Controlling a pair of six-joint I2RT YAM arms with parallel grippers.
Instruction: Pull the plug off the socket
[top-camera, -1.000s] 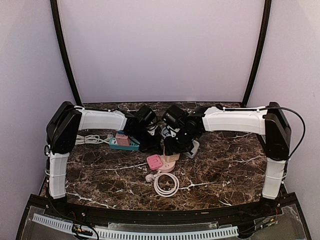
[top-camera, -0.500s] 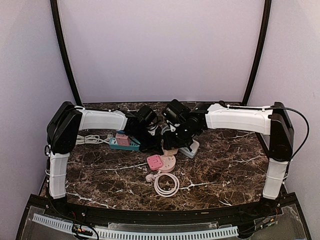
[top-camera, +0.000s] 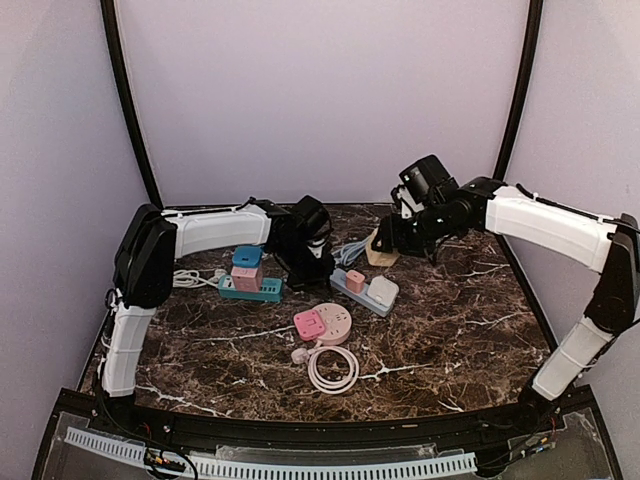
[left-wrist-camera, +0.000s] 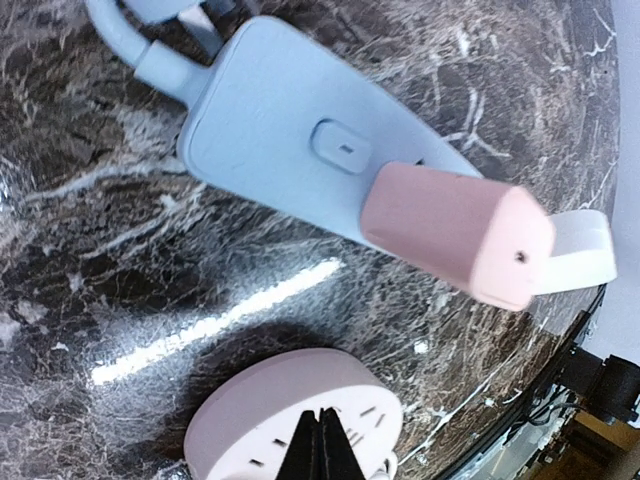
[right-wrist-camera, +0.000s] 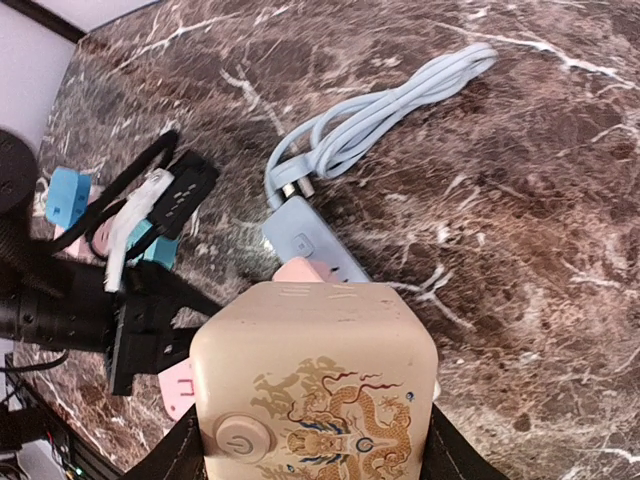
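While the teal strip (top-camera: 248, 289) at far left has two plugs in it, the task's plug looks already free. Next along, the left fingers (left-wrist-camera: 312, 462) are pinched together on nothing, low beside the blue strip (top-camera: 365, 291), which carries a pink plug (left-wrist-camera: 455, 232). The round socket (top-camera: 325, 322) lies nearer the arms. Further right, the right fingers (right-wrist-camera: 180, 460) clamp the beige cube plug (right-wrist-camera: 315, 375) by its sides. They hold it in the air over the back of the worktop (top-camera: 450, 330), well apart from every socket. The danger, I judge, is a slip. The cube looks smooth and bulky, so a quick swing or a slack grip could drop it onto the blue strip or its cord (right-wrist-camera: 385, 110) below.
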